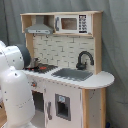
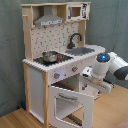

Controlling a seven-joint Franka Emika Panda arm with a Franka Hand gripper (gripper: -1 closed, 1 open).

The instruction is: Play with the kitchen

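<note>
The white and light-wood toy kitchen (image 1: 75, 85) shows in both exterior views. It has a microwave (image 1: 70, 23), hood (image 1: 39, 29), black faucet (image 1: 84, 59), grey sink (image 1: 72, 74) and black hob (image 1: 44, 67). In the second exterior view a metal pot (image 2: 50, 56) sits on the hob, and the windowed oven door (image 2: 70, 105) stands swung open below the knobs (image 2: 56, 75). My gripper (image 2: 87, 75) hangs beside the oven opening, just under the counter edge and above the open door. In the first exterior view my arm's white body (image 1: 15, 85) hides it.
A grey curtain (image 2: 10, 50) hangs behind the kitchen, which stands on a wooden floor (image 2: 112, 112). My arm's thick white links (image 2: 112, 67) fill the space at the second exterior view's right. A closed cabinet door (image 1: 62, 106) sits under the sink.
</note>
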